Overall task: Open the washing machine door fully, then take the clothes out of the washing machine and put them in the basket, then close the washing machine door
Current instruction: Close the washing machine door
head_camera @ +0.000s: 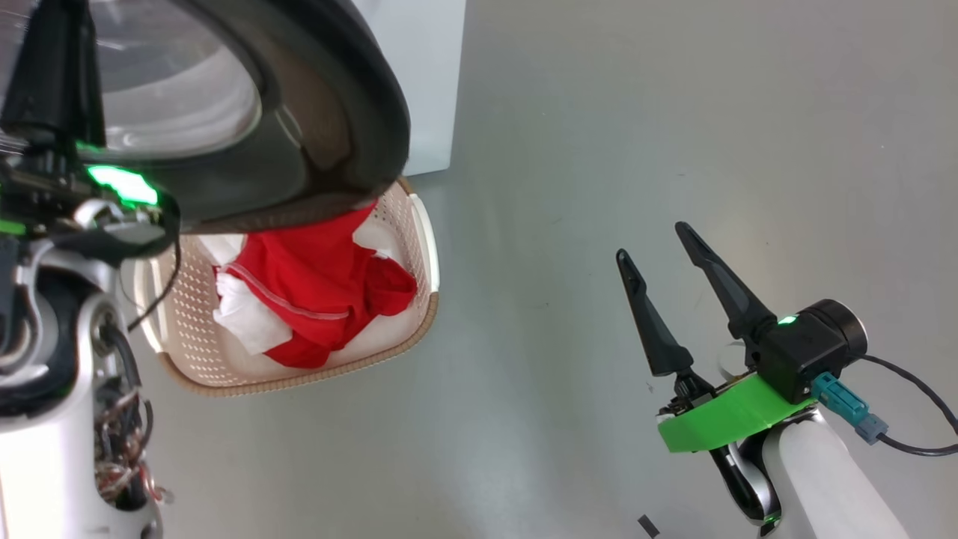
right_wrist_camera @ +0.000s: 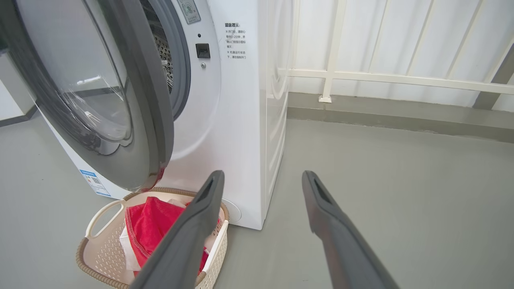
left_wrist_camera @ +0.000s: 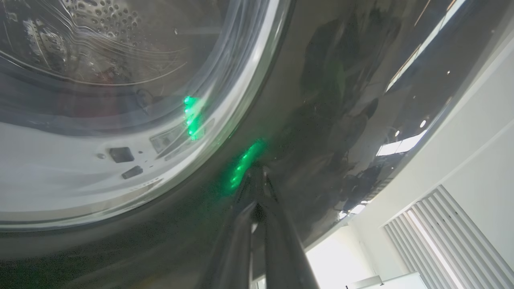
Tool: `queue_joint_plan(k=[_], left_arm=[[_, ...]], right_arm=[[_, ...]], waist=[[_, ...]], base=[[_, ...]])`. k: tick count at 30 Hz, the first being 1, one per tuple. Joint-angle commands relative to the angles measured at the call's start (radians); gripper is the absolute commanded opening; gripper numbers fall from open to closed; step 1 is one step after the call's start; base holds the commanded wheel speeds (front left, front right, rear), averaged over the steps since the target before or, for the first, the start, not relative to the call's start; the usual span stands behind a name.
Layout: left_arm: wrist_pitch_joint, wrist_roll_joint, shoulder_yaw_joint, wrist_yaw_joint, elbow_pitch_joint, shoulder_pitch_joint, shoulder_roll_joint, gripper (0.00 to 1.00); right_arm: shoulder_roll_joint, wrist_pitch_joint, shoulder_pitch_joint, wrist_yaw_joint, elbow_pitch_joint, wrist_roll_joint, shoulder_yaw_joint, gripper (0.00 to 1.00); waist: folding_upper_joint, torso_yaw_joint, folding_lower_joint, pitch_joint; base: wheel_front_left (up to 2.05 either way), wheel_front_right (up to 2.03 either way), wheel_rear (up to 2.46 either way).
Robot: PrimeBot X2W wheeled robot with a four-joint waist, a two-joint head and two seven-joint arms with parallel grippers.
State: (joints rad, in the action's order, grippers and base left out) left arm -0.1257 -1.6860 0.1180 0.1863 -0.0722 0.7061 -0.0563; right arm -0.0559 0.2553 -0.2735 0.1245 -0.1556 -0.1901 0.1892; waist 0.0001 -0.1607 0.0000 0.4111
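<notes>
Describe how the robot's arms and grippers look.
The right gripper has two long tapering black fingers, a green bracket, a black round housing and a teal plug with black cable. The white left arm shows a green light and bare wiring.

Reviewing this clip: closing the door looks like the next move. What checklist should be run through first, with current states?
1. Laundry transferred: ok; the red clothes lie inside the basket.
2. Machine emptied: cannot tell; the washing machine has its drum mostly hidden.
3. Contact for pushing: ok; the left claw is shut, tips against the black rim of the washing machine door.
4. Other arm clear: ok; the right claw is open and empty, over the floor.
5. Swing path clear: cannot tell; the door's lower rim hangs over the basket, with red showing at its edge.
</notes>
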Motion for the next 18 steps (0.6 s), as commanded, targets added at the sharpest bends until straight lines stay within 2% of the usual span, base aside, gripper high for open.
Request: queue_joint_plan(k=[1,14,15,16,18], left_arm=[[0.001,0.009,0.02,-0.012,-0.015,0.037,-0.037,0.0],[-0.023,0.013,0.016,-0.038,0.046,0.082,-0.056,0.0],[-0.024,0.013,0.017,-0.041,0.05,0.077,-0.056,0.07],[-0.023,0.01,0.02,-0.043,0.052,0.072,-0.055,0.43],[-0.026,0.003,0.023,-0.046,0.055,0.058,-0.051,1.0]], right_arm=[[0.005,0.006,-0.013,0.006,0.027,0.004,0.026,1.0],[0.006,0.006,-0.025,0.006,0.024,-0.003,0.029,1.0],[0.006,0.006,-0.026,0.006,0.023,-0.003,0.028,1.0],[0.006,0.006,-0.026,0.006,0.023,-0.004,0.026,1.0],[0.006,0.006,-0.023,0.006,0.023,-0.005,0.021,1.0]], waist=[[-0.0001,-0.009,0.0,0.009],[-0.0001,-0.025,0.0,0.029],[-0.0001,-0.024,0.0,0.026],[-0.0001,-0.023,0.0,0.022],[-0.0001,-0.018,0.0,0.012]], base=[[0.0,0.0,0.0],[0.0,0.0,0.0],[0.0,0.0,0.0],[0.0,0.0,0.0],[0.0,0.0,0.0]])
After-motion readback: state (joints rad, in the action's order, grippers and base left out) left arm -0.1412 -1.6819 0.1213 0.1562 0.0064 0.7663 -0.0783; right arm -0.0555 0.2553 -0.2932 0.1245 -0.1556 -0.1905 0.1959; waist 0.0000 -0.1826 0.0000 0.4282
